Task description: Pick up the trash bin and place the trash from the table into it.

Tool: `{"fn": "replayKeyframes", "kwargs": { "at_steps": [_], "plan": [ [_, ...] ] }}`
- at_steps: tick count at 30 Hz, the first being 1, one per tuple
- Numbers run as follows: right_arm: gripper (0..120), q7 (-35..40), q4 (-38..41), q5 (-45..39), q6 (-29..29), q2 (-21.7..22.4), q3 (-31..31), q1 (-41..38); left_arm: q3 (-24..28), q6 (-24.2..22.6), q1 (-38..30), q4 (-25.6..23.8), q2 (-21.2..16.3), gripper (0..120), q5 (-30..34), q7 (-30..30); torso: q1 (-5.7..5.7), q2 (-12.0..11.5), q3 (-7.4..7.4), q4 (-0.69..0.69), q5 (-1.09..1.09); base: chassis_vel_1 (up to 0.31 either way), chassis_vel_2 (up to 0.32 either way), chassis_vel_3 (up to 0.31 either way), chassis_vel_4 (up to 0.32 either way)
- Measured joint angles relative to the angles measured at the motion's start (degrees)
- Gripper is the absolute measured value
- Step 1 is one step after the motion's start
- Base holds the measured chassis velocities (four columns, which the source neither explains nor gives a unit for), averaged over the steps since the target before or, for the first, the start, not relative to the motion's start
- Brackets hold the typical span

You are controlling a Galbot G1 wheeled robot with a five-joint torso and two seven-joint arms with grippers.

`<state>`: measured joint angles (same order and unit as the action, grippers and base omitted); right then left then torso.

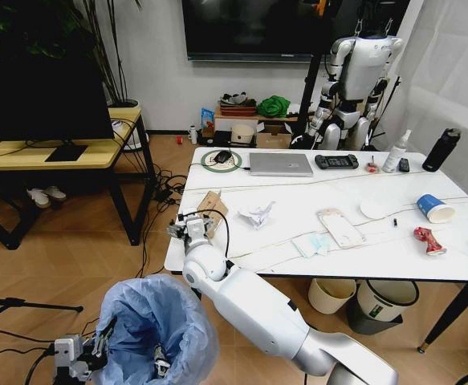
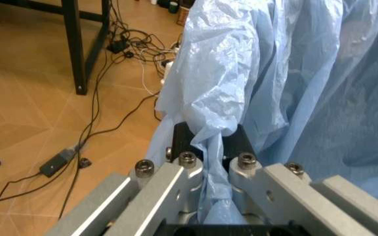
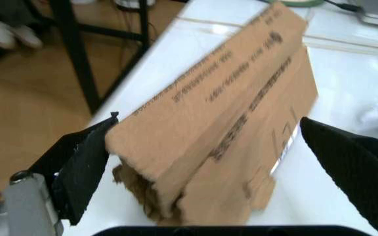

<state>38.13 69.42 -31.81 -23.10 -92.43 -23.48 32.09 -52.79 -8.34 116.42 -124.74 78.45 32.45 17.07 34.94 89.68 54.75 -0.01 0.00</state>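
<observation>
The trash bin (image 1: 155, 327), lined with a puffy light-blue bag (image 2: 287, 73), hangs low at my left, clear of the table. My left gripper (image 1: 103, 334) (image 2: 212, 147) is shut on the bag's rim. On the table's (image 1: 394, 261) near-left corner lies the torn brown cardboard box (image 1: 211, 205) (image 3: 228, 113). My right gripper (image 1: 192, 229) (image 3: 208, 162) is open and straddles the box's torn end, one finger (image 3: 77, 164) at the edge and the other apart. Crumpled white paper (image 1: 258, 214), a clear pack (image 1: 339, 227), a blue cup (image 1: 434, 208) and a red can (image 1: 430, 240) lie farther right.
A silver laptop (image 1: 280, 164), a controller (image 1: 336, 161), a spray bottle (image 1: 394, 152) and a black bottle (image 1: 441, 150) line the table's far side. A cream bucket (image 1: 331, 294) and a grey bin (image 1: 386, 301) stand under it. A wooden desk (image 1: 57, 156) and floor cables (image 2: 97, 123) are to the left.
</observation>
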Motion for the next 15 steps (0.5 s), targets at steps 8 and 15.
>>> {"fn": "replayKeyframes", "kwargs": {
  "at_steps": [8,15],
  "plan": [
    [96,-0.12,1.65,-0.20,0.42,0.20,0.10,0.77,0.11,0.14,-0.26,0.27,-0.15,0,0.22,0.22,0.00,0.00,-0.01,0.01,0.01,0.000,0.000,0.000,0.000],
    [70,-1.15,2.77,-0.45,1.74,0.93,0.73,1.52,0.55,0.14,-0.62,0.74,-0.40,0,0.26,0.22,-0.01,0.00,-0.01,0.01,0.00,0.000,0.000,0.000,0.000]
  ]
}}
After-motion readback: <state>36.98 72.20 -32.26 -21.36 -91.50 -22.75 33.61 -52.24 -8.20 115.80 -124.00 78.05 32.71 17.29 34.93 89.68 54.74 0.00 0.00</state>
